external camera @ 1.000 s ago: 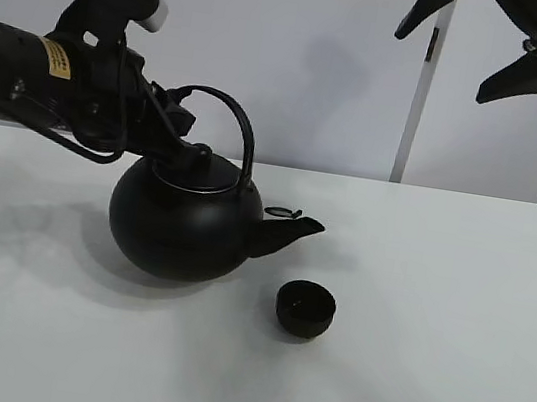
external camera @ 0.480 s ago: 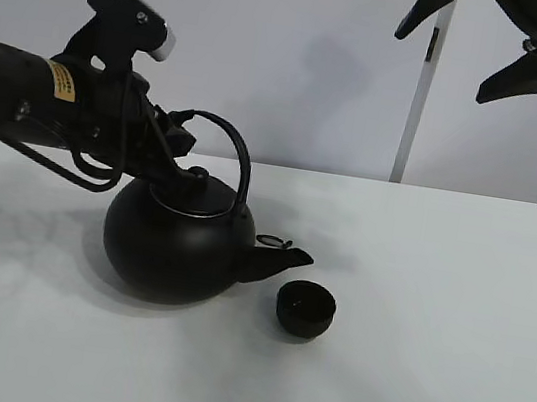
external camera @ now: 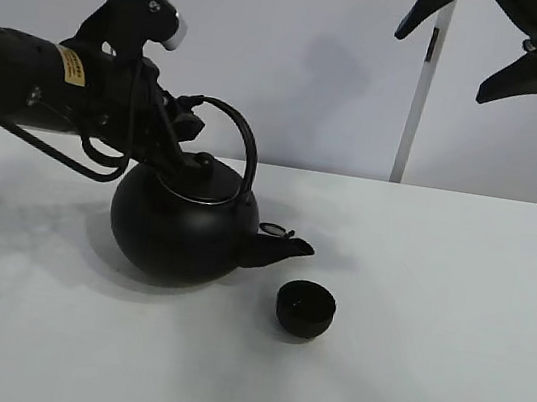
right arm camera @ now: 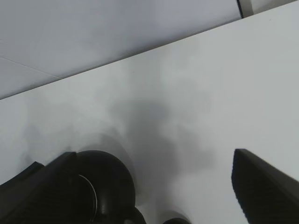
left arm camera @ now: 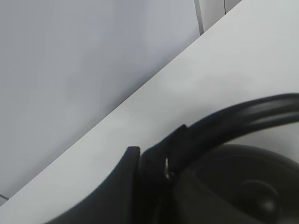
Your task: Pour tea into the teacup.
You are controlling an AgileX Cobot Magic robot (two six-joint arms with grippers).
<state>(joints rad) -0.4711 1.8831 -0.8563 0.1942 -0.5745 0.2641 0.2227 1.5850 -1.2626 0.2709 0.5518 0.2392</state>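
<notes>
The teacup [external camera: 305, 308] sat on the white table [external camera: 426, 366], close to the spout [external camera: 281, 251] of the kettle [external camera: 178, 233], touching nothing. Your left gripper [external camera: 187, 138] was clenched on the arched handle [external camera: 241, 131]. You'd have done best to centre the spout over the cup, then tilt slowly. Your right gripper [external camera: 514, 46] hung high, spread and empty.

Small black teacup [external camera: 305, 308] upright, near kettle [external camera: 183, 234] spout.
</notes>
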